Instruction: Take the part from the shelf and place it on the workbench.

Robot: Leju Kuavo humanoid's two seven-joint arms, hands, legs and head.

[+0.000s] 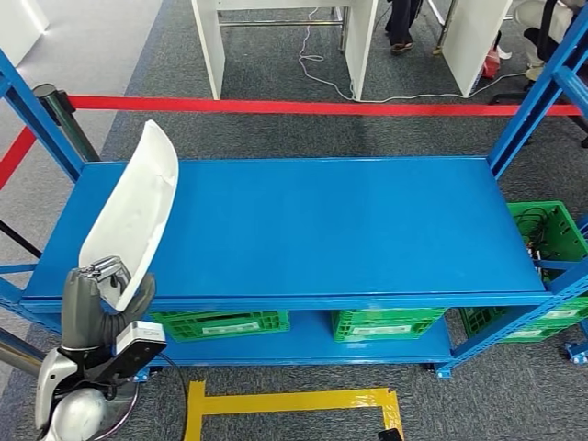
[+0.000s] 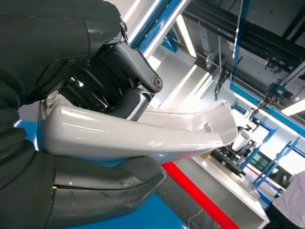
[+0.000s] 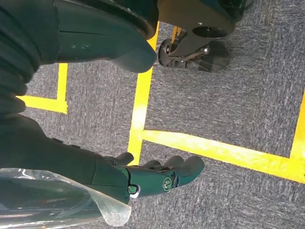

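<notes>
The left hand (image 1: pixel 104 294) grips the white part (image 1: pixel 135 211) over the blue shelf (image 1: pixel 312 220); green crates (image 1: pixel 221 323) below are half hidden; the right hand (image 3: pixel 144 174) hangs empty, fingers apart.

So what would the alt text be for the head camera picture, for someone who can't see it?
The robot's left hand grips the lower end of a long curved white part, holding it tilted above the left end of a blue shelf. Green crates sit on the lower level, and a red barrier tape runs across the grey carpet behind.
</notes>
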